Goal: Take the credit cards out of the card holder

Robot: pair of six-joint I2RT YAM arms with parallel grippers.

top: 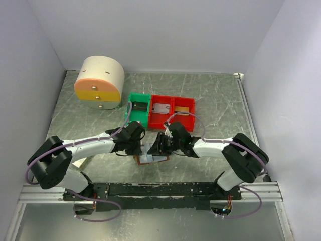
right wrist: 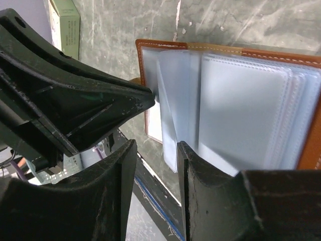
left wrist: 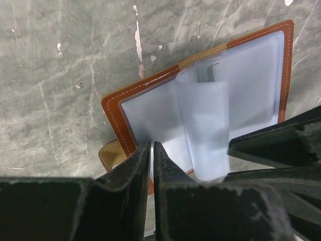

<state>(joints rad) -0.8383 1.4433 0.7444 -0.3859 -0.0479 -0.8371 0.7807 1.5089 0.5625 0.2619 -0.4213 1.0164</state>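
The brown card holder lies open on the table between both arms, its pale-blue sleeves up. In the left wrist view the card holder fills the middle, its brown tab at its left edge. My left gripper is shut on the holder's near left edge; it also shows in the top view. My right gripper is open, with a loose, lifted sleeve hanging just beside its right finger. It sits at the holder's right side. I cannot make out any credit card.
A green bin and a red two-part bin stand just behind the grippers. A round drawer unit is at the back left. The arms' black base rail runs close in front of the holder. Walls close in both sides.
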